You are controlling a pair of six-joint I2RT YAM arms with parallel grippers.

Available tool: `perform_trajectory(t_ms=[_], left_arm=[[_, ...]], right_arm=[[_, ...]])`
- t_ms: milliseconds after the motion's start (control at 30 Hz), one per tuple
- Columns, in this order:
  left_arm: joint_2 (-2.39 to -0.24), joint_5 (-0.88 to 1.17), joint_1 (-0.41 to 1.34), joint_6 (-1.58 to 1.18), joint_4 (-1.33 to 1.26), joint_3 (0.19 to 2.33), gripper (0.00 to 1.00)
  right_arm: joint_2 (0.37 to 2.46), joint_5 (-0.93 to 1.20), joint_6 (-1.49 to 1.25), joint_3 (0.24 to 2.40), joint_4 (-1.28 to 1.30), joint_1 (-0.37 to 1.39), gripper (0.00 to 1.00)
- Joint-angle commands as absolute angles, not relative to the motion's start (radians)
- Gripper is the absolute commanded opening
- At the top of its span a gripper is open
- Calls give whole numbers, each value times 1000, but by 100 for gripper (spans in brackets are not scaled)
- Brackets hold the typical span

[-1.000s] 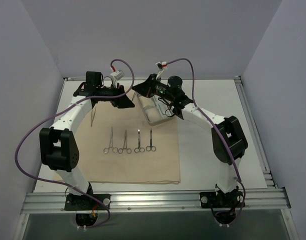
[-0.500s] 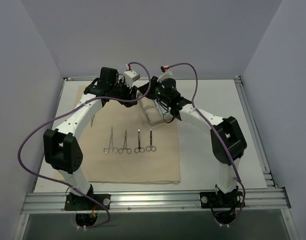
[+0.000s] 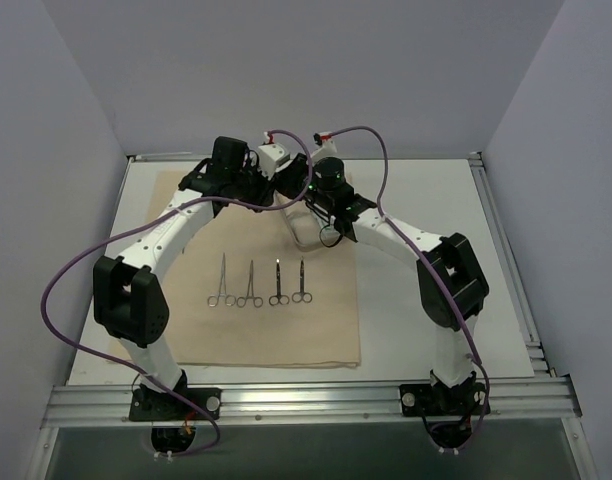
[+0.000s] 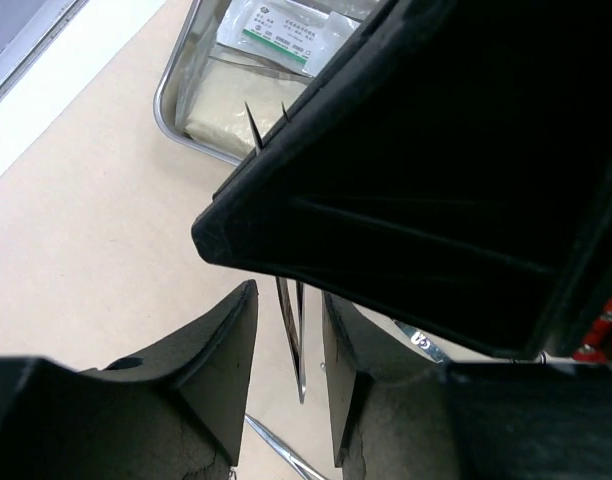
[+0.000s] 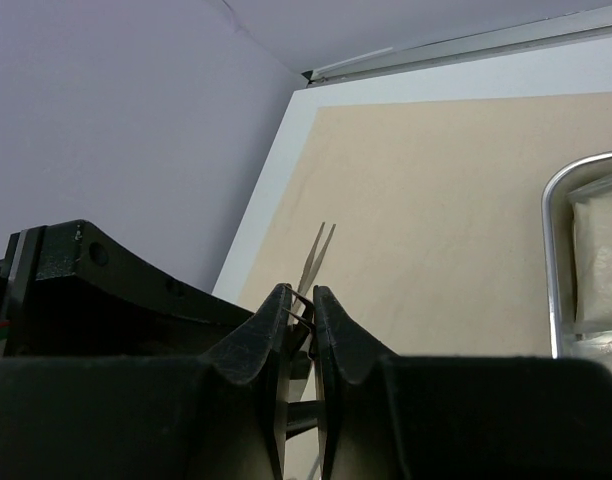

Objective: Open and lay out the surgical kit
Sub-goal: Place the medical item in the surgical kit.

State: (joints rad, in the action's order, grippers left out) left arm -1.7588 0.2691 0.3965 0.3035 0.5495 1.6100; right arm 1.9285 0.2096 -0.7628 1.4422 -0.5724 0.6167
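Top external: fixed high at the near side, whole table (image 3: 426,200) seen from above.
Left wrist: close, aimed down onto cloth wrap (image 4: 86,250) and steel tray (image 4: 166,100).
Right wrist: low, close, faced across the cloth toward the wall (image 5: 106,120).
Shared by wrist views: tweezers (image 4: 291,340), tray.

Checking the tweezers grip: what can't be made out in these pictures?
Left wrist view: right arm's black casing hides much of the tweezers and tray.
Top view: both wrists cover the tweezers and most of the tray.
Right wrist view: frame edge cuts off the tray.
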Motion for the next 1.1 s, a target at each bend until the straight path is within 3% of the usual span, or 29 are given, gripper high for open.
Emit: perform_trajectory(t_ms=[0,500,1067], left_arm=[[-1761,233,403,314,497,1609,41],[-1764,245,399,295,535,1655,40],[-1799,268,397,305,535,1658,26]], right_arm=[[1944,224,-772,1491,-611,621,0],[1990,314,-773,1513,-617,588,0],[1979,344,-785,1508,-641,589,0]])
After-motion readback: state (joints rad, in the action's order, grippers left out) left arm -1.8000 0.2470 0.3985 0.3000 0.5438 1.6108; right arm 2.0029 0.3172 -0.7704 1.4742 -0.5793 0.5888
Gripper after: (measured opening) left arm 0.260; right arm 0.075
